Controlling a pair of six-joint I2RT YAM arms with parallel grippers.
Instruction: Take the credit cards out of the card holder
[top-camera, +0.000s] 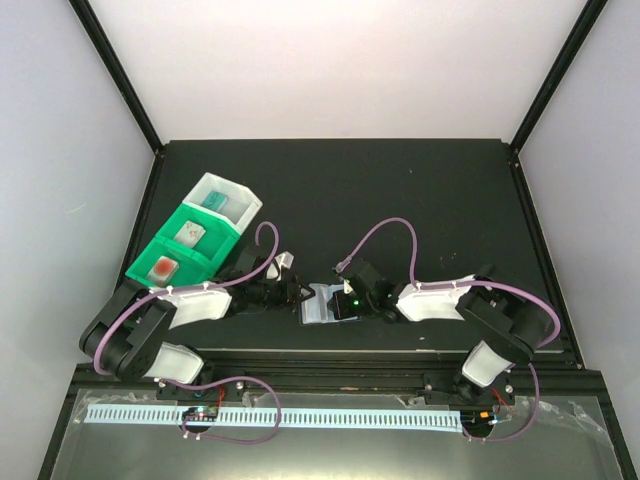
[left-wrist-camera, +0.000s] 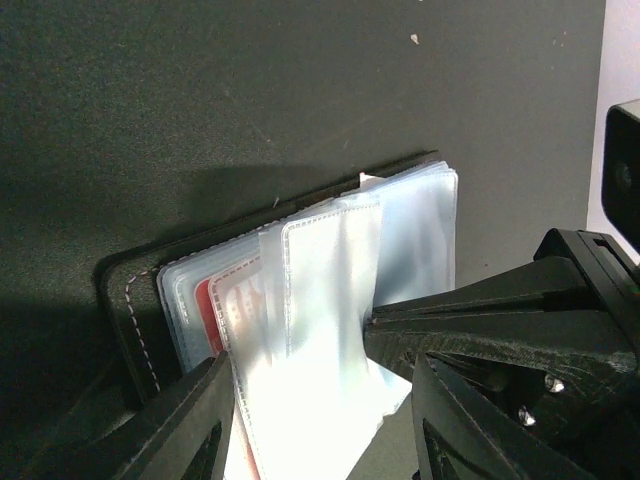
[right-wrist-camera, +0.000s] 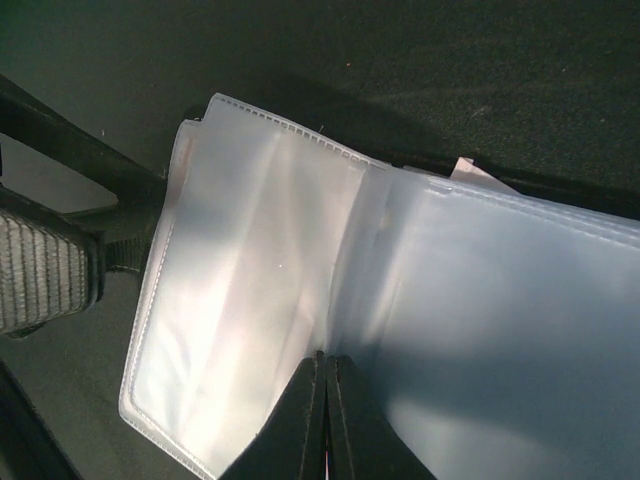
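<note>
The black card holder (top-camera: 322, 305) lies open at the near middle, its clear pockets fanned out. In the left wrist view its black cover (left-wrist-camera: 125, 290) shows, with a red card (left-wrist-camera: 205, 312) inside a pocket. My left gripper (top-camera: 297, 292) is open, its fingers (left-wrist-camera: 190, 420) on either side of a raised clear pocket leaf (left-wrist-camera: 320, 300). My right gripper (right-wrist-camera: 325, 368) is shut with its tips at the fold of the pockets (right-wrist-camera: 500, 300), seemingly pinching a leaf. A teal card (top-camera: 218, 201), a pale card (top-camera: 188, 234) and a card with a red mark (top-camera: 163, 268) lie in the bins.
A green bin (top-camera: 148, 252) and a white bin (top-camera: 248, 196) stand joined at the left, behind my left arm. The black mat (top-camera: 400, 190) ends at a black frame on all sides but the far one. Purple cables loop over both arms.
</note>
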